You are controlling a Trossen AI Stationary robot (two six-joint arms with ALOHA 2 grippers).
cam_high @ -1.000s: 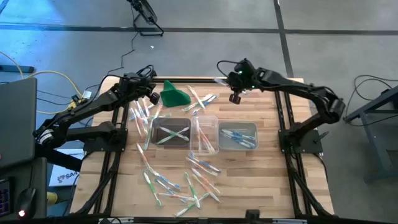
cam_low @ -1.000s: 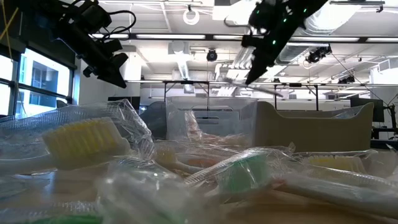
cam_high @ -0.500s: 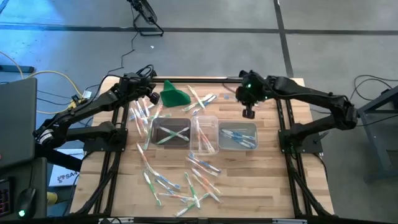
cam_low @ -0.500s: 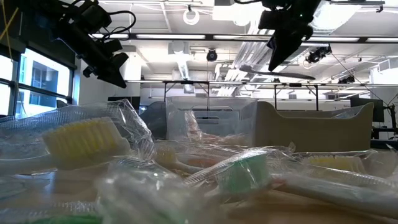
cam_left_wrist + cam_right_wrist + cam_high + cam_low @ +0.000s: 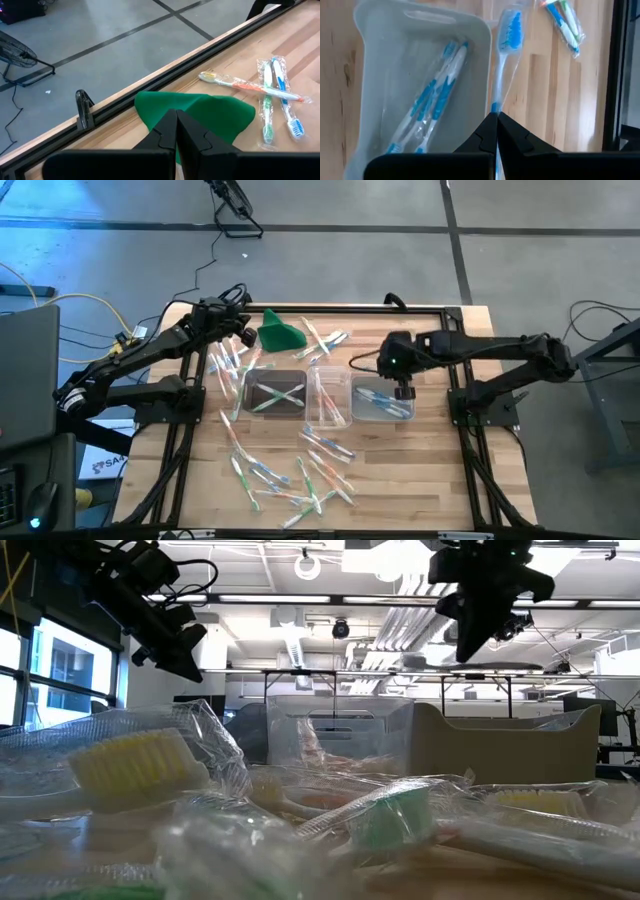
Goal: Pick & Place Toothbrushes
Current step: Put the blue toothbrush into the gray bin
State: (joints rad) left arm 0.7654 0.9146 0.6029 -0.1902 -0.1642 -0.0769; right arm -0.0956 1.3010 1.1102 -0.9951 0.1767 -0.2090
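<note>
High view. Wooden table (image 5: 430,470) with a black rail along its far edge. Three tubs (image 5: 322,370) in a row at mid-table. Right gripper (image 5: 403,392) over the far part of the right tub (image 5: 365,383), fingers together on a blue brush (image 5: 392,402). Two crossed green brushes in the left tub (image 5: 250,375). Left gripper (image 5: 243,340) at the far left, just beside the green cloth (image 5: 282,335), fingers together on nothing. More brushes (image 5: 300,470) strewn over the near middle, by the left arm and beyond the tubs. Bare wood on the near right and far right. On a white sheet (image 5: 100,465) below the table's left side, dark lettering too small to read.

Low view. Wrapped brushes (image 5: 140,765) heaped right at the lens, pale tubs (image 5: 500,745) behind. Right gripper (image 5: 470,650) high on the right, left gripper (image 5: 185,665) high on the left, both well clear of the heap.

Left wrist view. Left gripper (image 5: 176,135) pressed shut above the cloth (image 5: 220,112). Three wrapped brushes (image 5: 270,92) on the wood past it: orange, green, blue. Black clamp (image 5: 84,107) on the table rail, open floor beyond.

Right wrist view. Right gripper (image 5: 495,122) clamped on the handle of the wrapped blue brush (image 5: 506,45), head out past the right tub's (image 5: 420,17) rim and over bare wood. Three blue brushes (image 5: 432,100) inside that tub. A few more brushes (image 5: 565,22) near the black rail.
</note>
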